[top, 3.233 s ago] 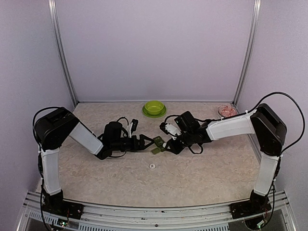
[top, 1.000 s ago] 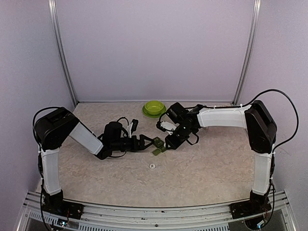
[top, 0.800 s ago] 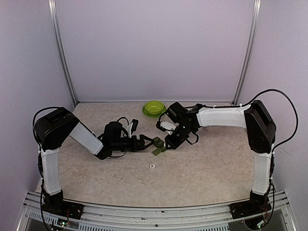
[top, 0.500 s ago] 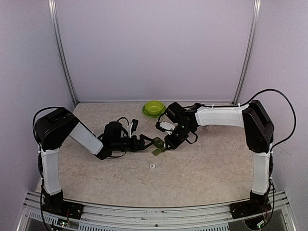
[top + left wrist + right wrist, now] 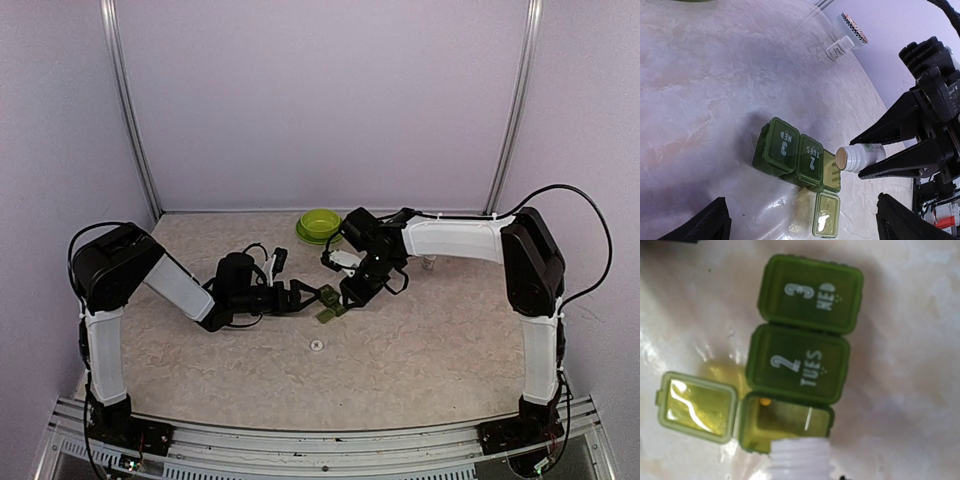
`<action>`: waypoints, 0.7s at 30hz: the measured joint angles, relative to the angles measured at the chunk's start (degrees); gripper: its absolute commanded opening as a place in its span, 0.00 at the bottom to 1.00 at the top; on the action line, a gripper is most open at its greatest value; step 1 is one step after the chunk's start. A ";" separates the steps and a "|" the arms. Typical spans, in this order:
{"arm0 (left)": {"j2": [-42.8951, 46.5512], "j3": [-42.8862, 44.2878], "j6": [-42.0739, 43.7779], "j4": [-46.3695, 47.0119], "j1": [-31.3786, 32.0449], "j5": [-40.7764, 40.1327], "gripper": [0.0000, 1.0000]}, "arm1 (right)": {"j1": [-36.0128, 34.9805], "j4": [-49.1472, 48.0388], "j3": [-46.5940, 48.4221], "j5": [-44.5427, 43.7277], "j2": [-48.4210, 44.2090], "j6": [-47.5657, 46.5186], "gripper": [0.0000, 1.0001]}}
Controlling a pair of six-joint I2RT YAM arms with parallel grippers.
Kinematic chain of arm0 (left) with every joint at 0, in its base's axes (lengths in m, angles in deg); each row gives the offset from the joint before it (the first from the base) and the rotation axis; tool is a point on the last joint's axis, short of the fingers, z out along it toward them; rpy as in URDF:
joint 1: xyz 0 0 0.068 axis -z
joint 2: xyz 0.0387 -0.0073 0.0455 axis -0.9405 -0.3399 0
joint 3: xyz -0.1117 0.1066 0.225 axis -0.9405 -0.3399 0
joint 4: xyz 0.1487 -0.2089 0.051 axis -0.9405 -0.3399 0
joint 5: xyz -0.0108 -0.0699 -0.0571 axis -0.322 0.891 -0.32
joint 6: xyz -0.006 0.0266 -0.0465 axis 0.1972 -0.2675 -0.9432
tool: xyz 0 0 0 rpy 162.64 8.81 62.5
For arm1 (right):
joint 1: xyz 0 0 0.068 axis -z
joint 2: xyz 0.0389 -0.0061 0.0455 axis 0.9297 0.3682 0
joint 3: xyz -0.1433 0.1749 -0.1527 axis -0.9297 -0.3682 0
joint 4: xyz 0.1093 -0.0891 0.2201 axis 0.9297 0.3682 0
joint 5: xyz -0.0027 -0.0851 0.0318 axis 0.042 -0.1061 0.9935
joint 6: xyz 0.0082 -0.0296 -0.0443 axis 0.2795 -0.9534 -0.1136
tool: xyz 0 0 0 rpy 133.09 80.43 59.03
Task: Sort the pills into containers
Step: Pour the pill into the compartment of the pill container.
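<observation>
**Pill box** [image 5: 800, 355]: dark green, three compartments in a row. It lies flat on the worktop [image 5: 430, 350], about midway between the two arms. The lids marked "3 WED" and "2 TUES" are closed. The third compartment is open, its lid [image 5: 697, 407] flipped out flat to the side. One small yellowish speck [image 5: 765, 402] sits in the open compartment's corner by the hinge (a pill? too small to tell).

**White bottle** [image 5: 865, 156]: uncapped and tipped close to horizontal. Its mouth is just above the edge of the open compartment. The right jaws pinch the bottle's body from two sides.

**Left jaws:** spread wide, with one black finger [image 5: 710, 225] at each lower corner of the left wrist view. The pill box lies ahead between them, apart from both.

**Further out:**
- A flat white round cap [image 5: 316, 346] lies on the worktop, nearer the arm bases than the box.
- A lime green bowl [image 5: 320, 224] stands by the back wall.
- A second small white bottle [image 5: 839, 48] stands beside a small dish [image 5: 852, 27] with reddish contents, towards the far right corner.
</observation>
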 measured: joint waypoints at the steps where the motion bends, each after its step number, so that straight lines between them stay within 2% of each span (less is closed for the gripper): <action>1: 0.00 0.00 0.00 0.00 0.02 0.00 0.99 | 0.00 0.26 0.17 0.02 0.13 -0.11 0.12; 21: -0.02 0.00 0.00 0.02 0.02 0.15 0.99 | 0.00 4.87 4.35 -0.07 2.86 -0.92 0.14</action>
